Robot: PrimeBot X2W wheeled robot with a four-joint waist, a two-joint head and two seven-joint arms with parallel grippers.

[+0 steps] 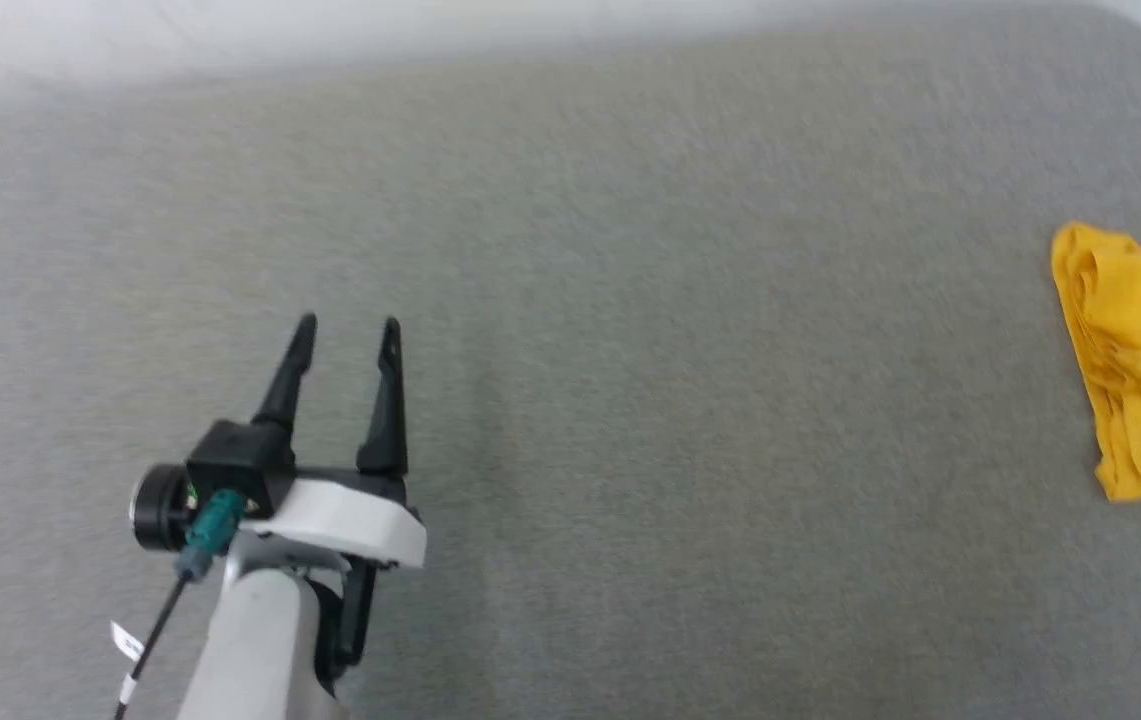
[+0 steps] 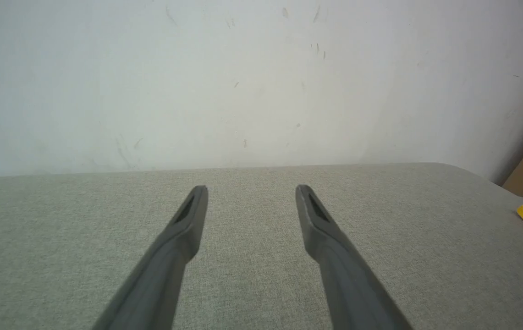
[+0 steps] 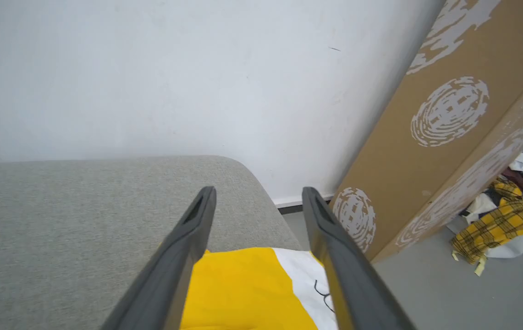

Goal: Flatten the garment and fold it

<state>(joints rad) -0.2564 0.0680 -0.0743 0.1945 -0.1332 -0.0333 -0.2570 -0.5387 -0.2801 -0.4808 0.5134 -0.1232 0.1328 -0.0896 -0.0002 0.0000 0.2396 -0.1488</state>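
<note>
Yellow garment [image 1: 1135, 360] bunched near the right end of the grey fabric counter [image 1: 630, 250].
Head view: left jaws spread, well apart from it. Left wrist view: white wall [image 2: 243, 82] ahead. Right wrist view: right jaws spread above the garment; printed cardboard panel [image 3: 426, 151] and plaid clothes [image 3: 502, 224] beyond.

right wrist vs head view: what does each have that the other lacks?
Right wrist view: the right gripper, open, with the garment seen between its fingers; the garment's white patch with black lines; leaning cardboard panels; a plaid cloth pile on the floor.
Head view: the left gripper, open over the bare grey fabric surface, well apart from the garment bunched at the frame's right edge.
Shared: the yellow garment and the grey fabric surface.
</note>
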